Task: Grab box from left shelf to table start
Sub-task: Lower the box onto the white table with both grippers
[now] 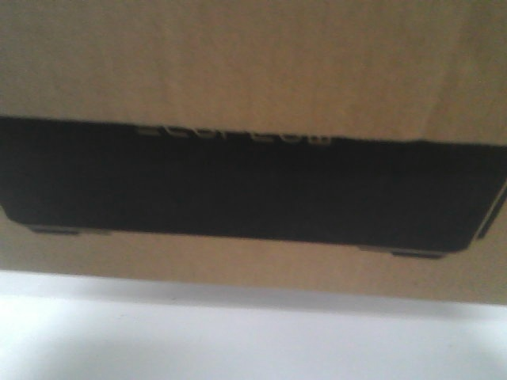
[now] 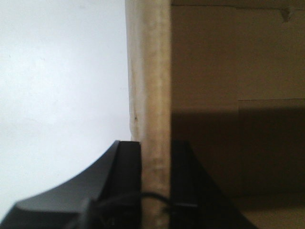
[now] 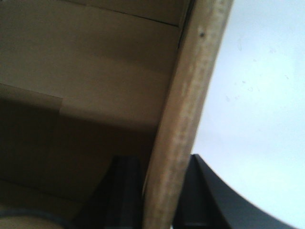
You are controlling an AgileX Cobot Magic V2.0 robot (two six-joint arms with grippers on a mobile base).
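Note:
The box (image 1: 253, 63), brown cardboard with a black printed panel (image 1: 253, 190) and blurred pale lettering, fills most of the front view just above the white table (image 1: 238, 340). A shadow lies under its lower edge; whether it rests on the table I cannot tell. In the left wrist view my left gripper (image 2: 156, 143) is shut on the box's wall edge (image 2: 150, 71), one black finger on each side. In the right wrist view my right gripper (image 3: 161, 160) is shut on the opposite wall edge (image 3: 190, 95) in the same way. The left shelf is out of view.
White table surface shows outside the box in both wrist views, at the left (image 2: 62, 95) and at the right (image 3: 257, 95). The box's dim inner faces (image 2: 238, 95) take up the remainder of those views.

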